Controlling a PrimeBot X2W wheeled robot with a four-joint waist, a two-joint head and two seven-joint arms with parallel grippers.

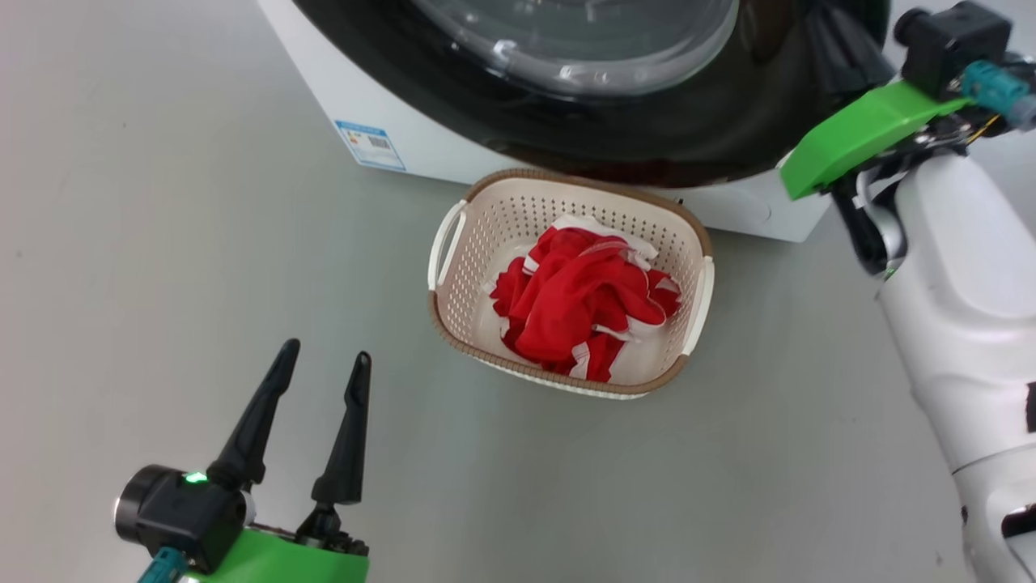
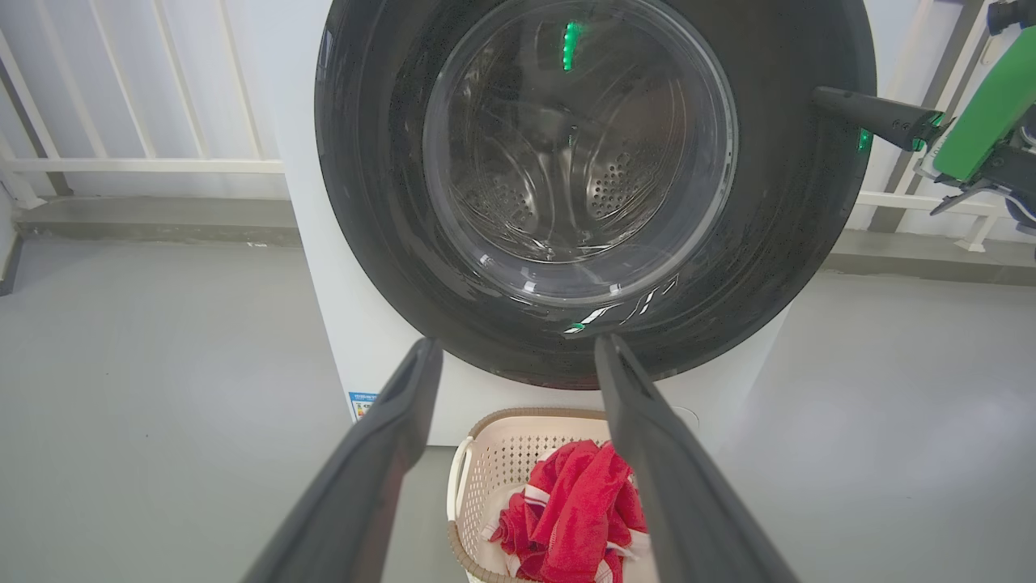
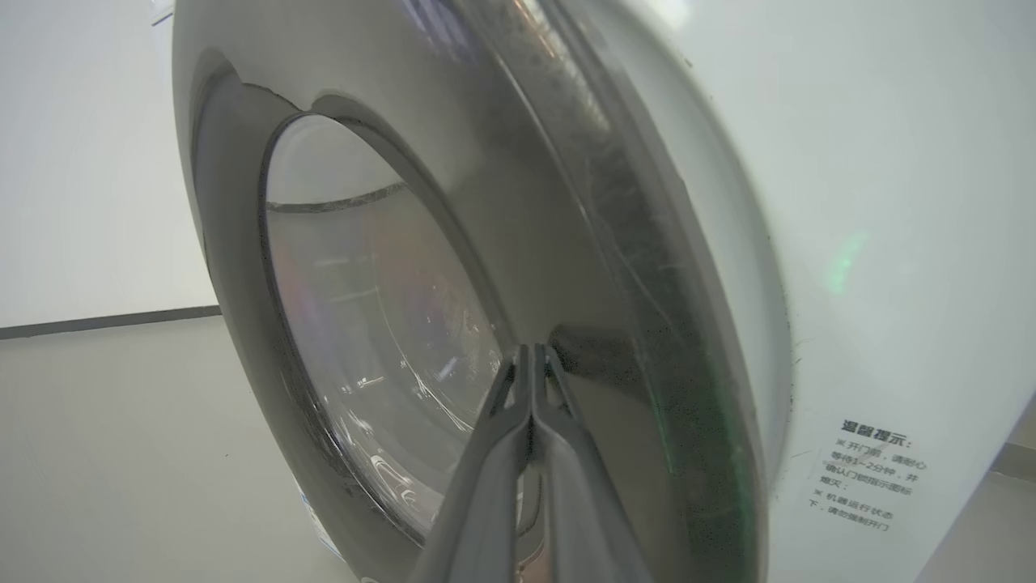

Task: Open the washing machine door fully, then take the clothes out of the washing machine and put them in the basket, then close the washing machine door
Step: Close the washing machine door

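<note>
Washing machine door is sitting flush or nearly so on the washing machine. Right gripper, fingers pinched together, is apparently touching its black rim. Clothes are lying in the basket. Left gripper is hovering wide and empty. Probably only latching is left.

Smooth grey floor; white railing behind; pale wall.

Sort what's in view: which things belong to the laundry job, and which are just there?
Job:
washing machine door
washing machine
basket
clothes, lying in the basket
right gripper, jaws shut, at the door's rim
left gripper, jaws open

Just there:
blue label
white railing
grey floor
</note>
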